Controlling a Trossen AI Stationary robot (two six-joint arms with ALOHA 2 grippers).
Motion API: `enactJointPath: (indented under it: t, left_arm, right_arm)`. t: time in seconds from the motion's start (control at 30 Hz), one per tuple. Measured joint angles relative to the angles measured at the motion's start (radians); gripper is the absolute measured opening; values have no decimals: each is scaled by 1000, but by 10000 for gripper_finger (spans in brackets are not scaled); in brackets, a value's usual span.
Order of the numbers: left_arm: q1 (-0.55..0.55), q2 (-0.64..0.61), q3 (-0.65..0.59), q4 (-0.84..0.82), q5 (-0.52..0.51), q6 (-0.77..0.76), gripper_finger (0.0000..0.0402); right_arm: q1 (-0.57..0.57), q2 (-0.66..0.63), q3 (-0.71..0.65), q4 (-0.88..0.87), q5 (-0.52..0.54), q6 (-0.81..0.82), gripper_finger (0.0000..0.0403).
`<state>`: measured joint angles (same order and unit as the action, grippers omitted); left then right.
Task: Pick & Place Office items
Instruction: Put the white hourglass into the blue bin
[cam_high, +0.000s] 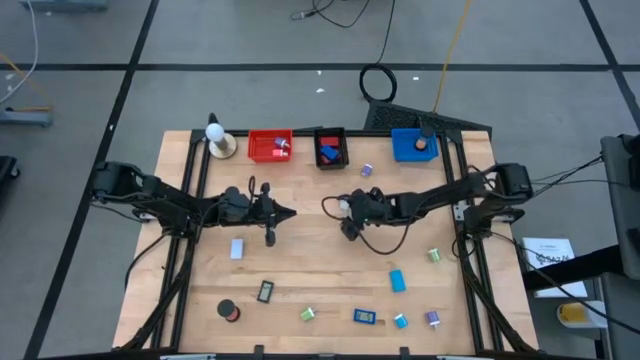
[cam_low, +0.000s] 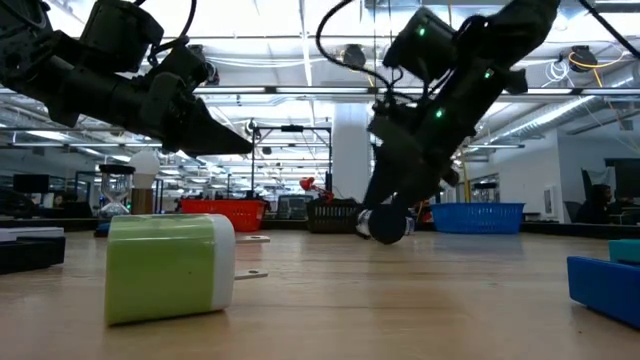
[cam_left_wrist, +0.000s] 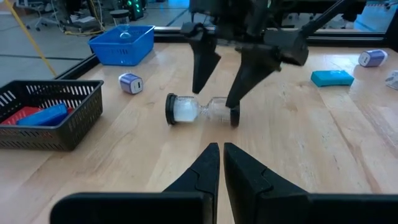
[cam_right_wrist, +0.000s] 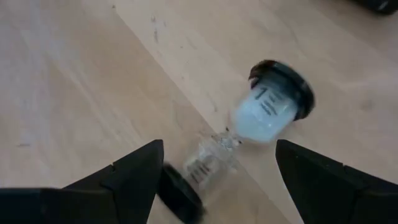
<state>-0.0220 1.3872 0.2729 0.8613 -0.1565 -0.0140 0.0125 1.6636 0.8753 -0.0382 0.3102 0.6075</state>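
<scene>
Hourglass (cam_left_wrist: 202, 111), a small sand timer with black end caps and white sand, lies on its side on the wooden table (cam_high: 300, 255), near the middle and a little toward the bins. Right gripper (cam_left_wrist: 217, 74) hangs directly over it, fingers spread wide, one on each side of the glass neck, not closed on it. In the right wrist view the timer (cam_right_wrist: 249, 146) lies between the two dark fingers (cam_right_wrist: 134, 171), with white sand filling the bulb farther from the camera.

Left gripper (cam_high: 285, 213) hovers over the table to the left of the timer, well apart from it, fingers pressed together, holding nothing.

Along the far edge: red bin (cam_high: 269, 145), black bin (cam_high: 330, 147), blue bin (cam_high: 414, 144).

Other office items are scattered on the near half: a light-blue block (cam_high: 397, 280), a green-and-white plug-in charger, a black roll (cam_high: 229, 311), a black-framed rectangle (cam_high: 265, 291). A green-and-white piece (cam_low: 170, 268) sits close to the low camera.
</scene>
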Motion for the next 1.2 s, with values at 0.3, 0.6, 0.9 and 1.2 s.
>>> enactJointPath:
  t: [0.3,0.6,0.9,1.2]
  left_arm:
    - [0,0,0,-4,0,-11,31]
    - [0,0,0,-14,-7,-94,31]
    - [7,0,0,182,107,-132,31]
    - [59,0,31,259,43,-237,112]
  right_arm:
    - [-31,14,-2,-117,-15,-53,253]
    - [-32,12,-1,-111,-52,-190,197]
    - [-21,12,-88,328,0,-311,197]
    - [-21,12,-229,956,-3,-429,198]
